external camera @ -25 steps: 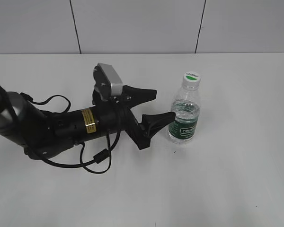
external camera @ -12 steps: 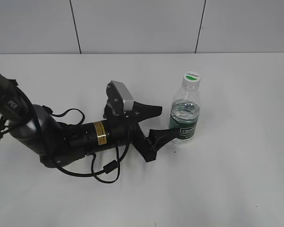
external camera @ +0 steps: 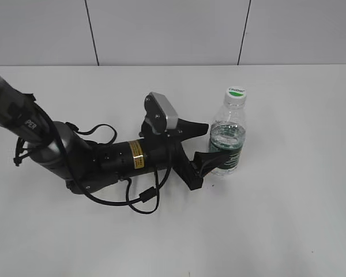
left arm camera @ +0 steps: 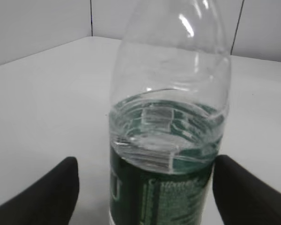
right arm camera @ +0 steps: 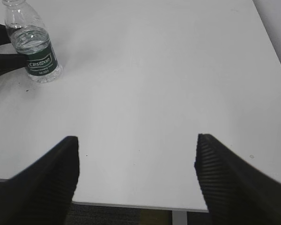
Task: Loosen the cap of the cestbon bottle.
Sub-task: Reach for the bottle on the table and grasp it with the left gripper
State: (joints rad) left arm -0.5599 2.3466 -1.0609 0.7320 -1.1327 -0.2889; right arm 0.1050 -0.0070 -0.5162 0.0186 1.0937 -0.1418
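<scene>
The cestbon bottle stands upright on the white table, clear, part full of water, with a dark green label. Its white cap with a green mark is on top. My left gripper lies low and is open, with one finger on each side of the bottle at label height. In the left wrist view the bottle fills the space between the fingers, with a gap on the left side; the cap is out of frame. My right gripper is open and empty, far from the bottle.
The white table meets a grey panelled wall at the back. Its front edge lies under my right gripper. The left arm and its loose cable lie on the table left of the bottle.
My left arm has moved right towards the bottle. Its open fingers went from beside the bottle to either side of it. The bottle has moved slightly to the right.
</scene>
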